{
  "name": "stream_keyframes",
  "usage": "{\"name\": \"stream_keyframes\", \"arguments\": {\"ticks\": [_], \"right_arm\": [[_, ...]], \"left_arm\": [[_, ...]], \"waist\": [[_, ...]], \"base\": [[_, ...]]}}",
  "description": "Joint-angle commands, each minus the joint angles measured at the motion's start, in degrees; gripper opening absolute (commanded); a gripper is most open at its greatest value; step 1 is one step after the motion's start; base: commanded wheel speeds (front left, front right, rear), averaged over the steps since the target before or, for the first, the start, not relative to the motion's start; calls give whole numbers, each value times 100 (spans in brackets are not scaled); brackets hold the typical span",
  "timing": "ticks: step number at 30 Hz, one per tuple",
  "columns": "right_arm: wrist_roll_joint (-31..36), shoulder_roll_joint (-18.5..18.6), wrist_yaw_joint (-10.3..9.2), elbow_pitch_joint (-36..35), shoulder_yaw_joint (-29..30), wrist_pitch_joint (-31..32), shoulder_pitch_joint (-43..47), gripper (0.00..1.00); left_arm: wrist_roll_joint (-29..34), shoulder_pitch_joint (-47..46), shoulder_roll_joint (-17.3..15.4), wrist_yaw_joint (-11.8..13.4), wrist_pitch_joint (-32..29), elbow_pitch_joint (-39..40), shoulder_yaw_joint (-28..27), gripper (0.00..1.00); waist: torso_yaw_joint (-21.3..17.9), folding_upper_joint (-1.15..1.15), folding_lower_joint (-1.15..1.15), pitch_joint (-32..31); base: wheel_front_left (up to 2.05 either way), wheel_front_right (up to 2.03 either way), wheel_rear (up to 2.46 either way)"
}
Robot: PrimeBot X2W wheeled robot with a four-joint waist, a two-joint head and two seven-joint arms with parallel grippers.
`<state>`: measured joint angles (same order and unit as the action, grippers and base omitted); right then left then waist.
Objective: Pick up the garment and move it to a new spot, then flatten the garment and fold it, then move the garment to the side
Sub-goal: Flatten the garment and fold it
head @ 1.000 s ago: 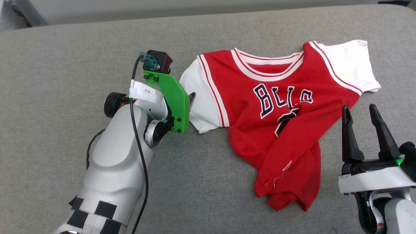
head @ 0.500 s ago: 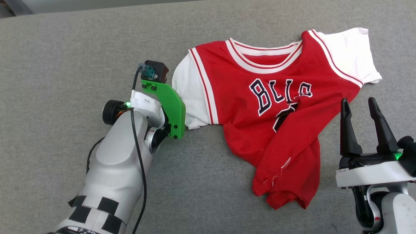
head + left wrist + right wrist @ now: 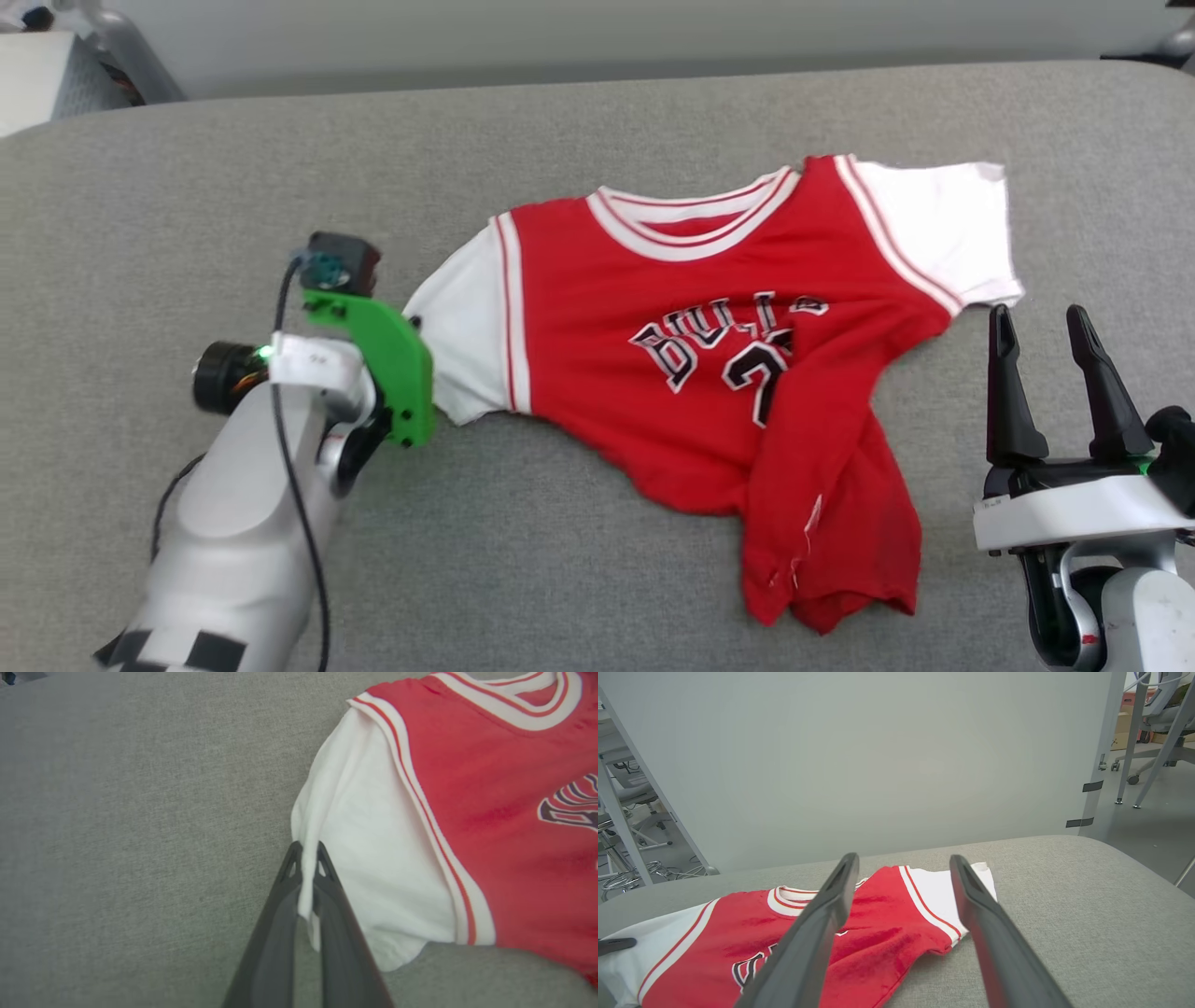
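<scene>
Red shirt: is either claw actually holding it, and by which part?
Yes: the left gripper is shut on the garment, pinching the outer hem of its white sleeve. The right gripper stands open, holding nothing.

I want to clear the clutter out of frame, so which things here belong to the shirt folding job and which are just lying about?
Job: red jersey; left claw, shut on its white sleeve; right claw, open; grey padded surface.
Lying about: office chair; desk frame; cables; grey partition.
</scene>
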<state>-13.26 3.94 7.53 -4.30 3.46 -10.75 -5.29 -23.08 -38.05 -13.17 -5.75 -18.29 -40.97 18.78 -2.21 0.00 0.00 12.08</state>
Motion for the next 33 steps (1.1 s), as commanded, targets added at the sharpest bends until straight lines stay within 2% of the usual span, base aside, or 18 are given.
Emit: {"name": "stream_keyframes", "arguments": {"ticks": [1,4,10,11,12,13,17,18,24,30,33], "right_arm": [[28,-30,-4,23,13,17,55,100],[31,-47,-4,54,19,19,80,100],[27,-74,-4,111,41,36,147,100],[23,-77,-4,119,48,38,156,100],[19,-80,-4,131,52,41,166,100],[17,-82,-4,142,55,44,174,100],[16,-88,-4,164,100,70,221,100],[25,-91,-4,137,142,104,265,100],[42,-94,-4,105,164,207,352,100],[77,-74,-4,73,194,359,407,100],[89,21,-4,55,139,588,402,100]], "left_arm": [[17,200,-194,31,-5,116,-33,0],[8,524,-424,44,-24,420,-62,0],[-134,1235,-576,31,-143,1085,-31,0],[-106,1317,-591,55,-106,1170,-10,7],[-86,1417,-595,97,-38,1258,-3,73],[-75,1490,-591,146,40,1322,-13,100],[76,1721,-560,365,718,1652,-57,100],[178,1857,-490,462,1496,1927,-107,100],[344,2182,-317,651,3031,2351,-228,100],[521,2639,-12,682,3323,3241,-530,100],[692,2890,143,596,3326,3632,-673,100]], "waist": [[144,0,0,-176],[184,0,0,-259],[244,0,0,-398],[253,0,0,-415],[260,0,0,-440],[266,0,0,-461],[320,0,0,-554],[382,0,0,-601],[516,0,0,-681],[635,0,0,-704],[716,0,0,-679]], "base": [[0,0,0],[0,0,0],[0,0,0],[0,0,0],[0,0,0],[0,0,0],[0,0,0],[0,0,0],[0,0,0],[0,0,0],[0,0,0]]}}
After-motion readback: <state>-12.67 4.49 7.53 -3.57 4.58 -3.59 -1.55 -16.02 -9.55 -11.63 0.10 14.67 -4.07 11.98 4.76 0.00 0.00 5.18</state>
